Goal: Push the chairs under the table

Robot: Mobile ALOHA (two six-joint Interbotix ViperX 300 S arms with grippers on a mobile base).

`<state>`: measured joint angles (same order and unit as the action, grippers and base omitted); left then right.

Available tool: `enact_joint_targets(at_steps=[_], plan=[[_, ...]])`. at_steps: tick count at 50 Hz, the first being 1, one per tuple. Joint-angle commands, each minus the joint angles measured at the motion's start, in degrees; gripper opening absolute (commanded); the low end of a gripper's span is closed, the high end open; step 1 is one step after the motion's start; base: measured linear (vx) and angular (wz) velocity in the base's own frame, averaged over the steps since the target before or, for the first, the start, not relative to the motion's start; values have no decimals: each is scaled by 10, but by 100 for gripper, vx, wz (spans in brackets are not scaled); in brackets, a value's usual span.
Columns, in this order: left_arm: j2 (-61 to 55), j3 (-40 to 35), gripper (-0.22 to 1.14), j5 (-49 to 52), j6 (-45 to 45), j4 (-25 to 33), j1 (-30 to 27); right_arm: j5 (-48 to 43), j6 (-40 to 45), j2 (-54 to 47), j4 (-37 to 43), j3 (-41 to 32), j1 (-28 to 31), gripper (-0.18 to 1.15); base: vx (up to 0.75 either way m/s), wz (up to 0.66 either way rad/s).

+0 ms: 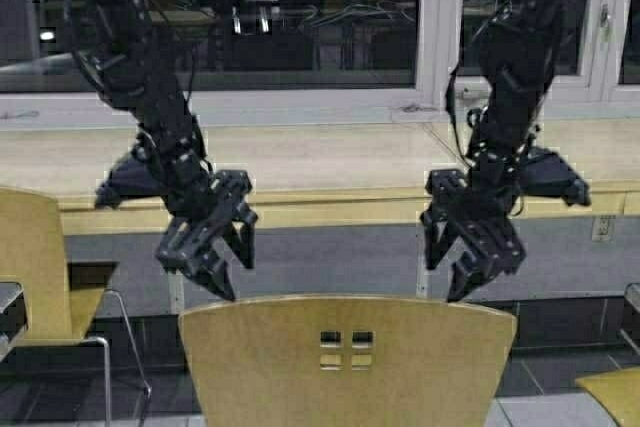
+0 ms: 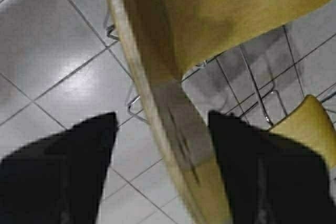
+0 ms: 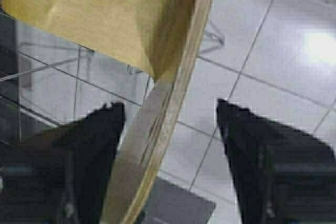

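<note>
While both arms hang over the middle chair [image 1: 345, 362], its curved backrest is straddled by each claw, the top edge seen running between the spread fingers in both wrist views. The left claw [image 1: 222, 267] is held above the backrest's left end and the right claw [image 1: 462, 265] above its right end; the fingers of both are apart, and contact with the wood cannot be told. No bin, box or tray is shown. The chair is seen just in front of the long light-wood surface [image 1: 300, 172], its backrest still short of the thick front edge. A second chair [image 1: 40, 267] is placed to the left, and the corner of a third [image 1: 612, 392] is visible at the lower right. Behind the surface a window [image 1: 250, 17] is seen, and pale floor tiles [image 2: 58, 56] lie beneath the chair.
</note>
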<state>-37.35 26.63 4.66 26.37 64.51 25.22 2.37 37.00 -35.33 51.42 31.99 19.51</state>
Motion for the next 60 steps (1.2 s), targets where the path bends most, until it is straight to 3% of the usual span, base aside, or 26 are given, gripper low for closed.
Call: enact_joint_targets(at_steps=[1,41,44,47,55,60], plan=[[-13,-32,89,6,4,1,2,13,0,-18,8,-40,1,89,0,0],[-163,-163,85,5,-4,1,-10,21,-29,-190,9,-159,-12,86,0,0],[-168,-171,75,5,-4,1,-11,21,-31,-194,8,-164,-12,79,0,0],[-171,-178,55,5,-4,1,-15,21,-34,-196,8,-167,-12,67,0,0],[-169,-185,5,4,2,2,-20,21,-47,-198,8,-178,-16,17,0,2],[-168,-185,-3,3,3,1,-23,21,-54,-198,8,-187,-17,-2,1,4]])
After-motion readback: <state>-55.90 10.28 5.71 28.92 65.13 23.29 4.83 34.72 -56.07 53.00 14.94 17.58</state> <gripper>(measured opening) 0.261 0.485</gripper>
